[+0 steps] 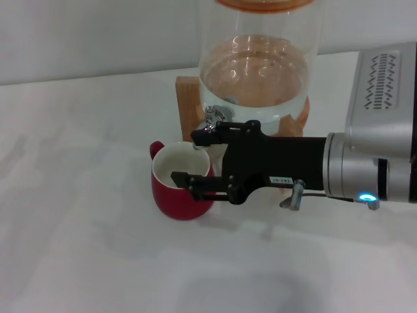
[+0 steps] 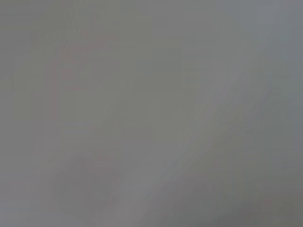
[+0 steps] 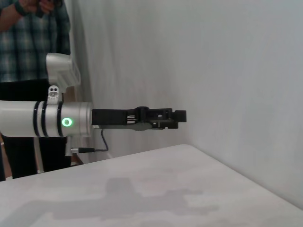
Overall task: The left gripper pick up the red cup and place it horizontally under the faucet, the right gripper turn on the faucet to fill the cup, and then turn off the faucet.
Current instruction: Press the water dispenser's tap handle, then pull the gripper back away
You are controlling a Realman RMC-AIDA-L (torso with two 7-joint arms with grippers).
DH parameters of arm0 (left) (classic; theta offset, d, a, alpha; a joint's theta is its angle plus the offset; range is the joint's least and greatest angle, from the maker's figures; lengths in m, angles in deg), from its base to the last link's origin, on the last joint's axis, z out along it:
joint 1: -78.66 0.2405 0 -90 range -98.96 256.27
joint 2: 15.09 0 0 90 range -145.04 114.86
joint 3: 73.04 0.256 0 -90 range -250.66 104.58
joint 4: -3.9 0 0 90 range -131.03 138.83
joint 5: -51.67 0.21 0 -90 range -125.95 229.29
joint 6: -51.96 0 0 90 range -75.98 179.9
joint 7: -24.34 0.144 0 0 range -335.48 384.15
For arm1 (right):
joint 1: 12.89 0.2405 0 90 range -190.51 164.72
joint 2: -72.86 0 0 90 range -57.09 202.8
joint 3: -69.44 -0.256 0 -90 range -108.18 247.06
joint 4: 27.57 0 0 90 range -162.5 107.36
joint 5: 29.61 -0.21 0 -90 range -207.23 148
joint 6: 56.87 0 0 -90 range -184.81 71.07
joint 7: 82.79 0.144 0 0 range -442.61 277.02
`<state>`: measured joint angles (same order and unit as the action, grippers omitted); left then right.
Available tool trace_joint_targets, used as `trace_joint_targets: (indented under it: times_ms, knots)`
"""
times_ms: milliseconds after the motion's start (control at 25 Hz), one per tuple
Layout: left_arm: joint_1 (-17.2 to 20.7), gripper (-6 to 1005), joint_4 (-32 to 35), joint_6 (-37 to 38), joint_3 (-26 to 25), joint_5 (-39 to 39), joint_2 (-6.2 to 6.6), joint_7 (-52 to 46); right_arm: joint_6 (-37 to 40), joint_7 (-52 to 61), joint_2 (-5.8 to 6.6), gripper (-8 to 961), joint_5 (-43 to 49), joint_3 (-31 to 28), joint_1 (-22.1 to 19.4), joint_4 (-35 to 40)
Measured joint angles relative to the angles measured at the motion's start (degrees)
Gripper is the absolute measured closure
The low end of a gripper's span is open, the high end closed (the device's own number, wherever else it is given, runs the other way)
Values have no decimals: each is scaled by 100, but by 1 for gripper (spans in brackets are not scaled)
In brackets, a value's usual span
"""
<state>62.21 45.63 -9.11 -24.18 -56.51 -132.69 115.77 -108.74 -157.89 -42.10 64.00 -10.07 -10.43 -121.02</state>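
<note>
The red cup (image 1: pixel 179 192) stands upright on the white table, its cream inside showing and its handle towards the far left, right below the faucet (image 1: pixel 210 119). The faucet sits at the foot of the glass water jar (image 1: pixel 257 65) on its wooden stand (image 1: pixel 187 98). My right gripper (image 1: pixel 187 156) reaches in from the right with its fingers apart. One fingertip (image 1: pixel 199 135) is at the faucet. The other lies over the cup's near rim. My left gripper (image 3: pixel 180 116) shows only in the right wrist view, held level in the air above the table, away from the cup.
The white table (image 1: pixel 78 215) stretches to the left and front of the cup. A white wall stands behind the jar. A person in a plaid shirt (image 3: pixel 33 42) stands beyond the left arm. The left wrist view is a plain grey blur.
</note>
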Motion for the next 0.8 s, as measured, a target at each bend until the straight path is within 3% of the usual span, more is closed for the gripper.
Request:
trace_joint_targets:
  times_ms: [800]
  knots:
    - [-52, 135, -29, 4, 17, -1, 0, -3, -15, 36, 3, 234, 18, -208, -10, 99]
